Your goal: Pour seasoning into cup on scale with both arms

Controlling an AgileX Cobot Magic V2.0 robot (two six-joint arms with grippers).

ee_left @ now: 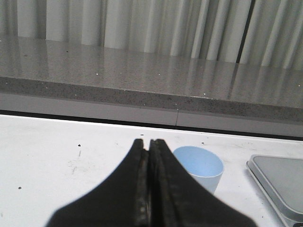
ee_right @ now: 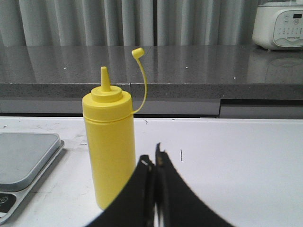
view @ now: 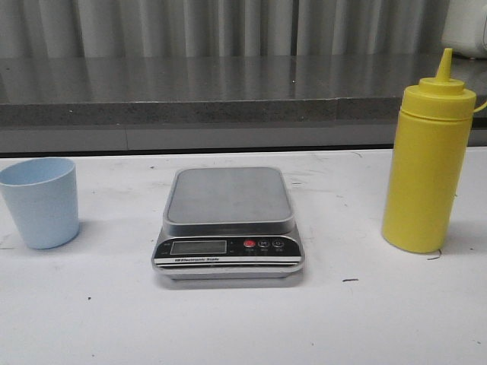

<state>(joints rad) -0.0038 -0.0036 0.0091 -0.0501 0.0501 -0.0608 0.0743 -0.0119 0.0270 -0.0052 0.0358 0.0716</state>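
Cup [view: 40,201] upright at scale's [view: 228,224] 9 o'clock, nearer left hand [ee_left: 148,156], fingers pressed together, empty. Seasoning [view: 428,163] upright at 3 o'clock, nearer right hand [ee_right: 155,163], likewise closed, empty.

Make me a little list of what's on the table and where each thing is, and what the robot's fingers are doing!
cup: upright on the table, left of the scale, not on it
scale: middle of the table, platform bare
bottle: yellow, upright, right of the scale, cap off the nozzle
left fingers: closed, holding nothing
right fingers: closed, holding nothing
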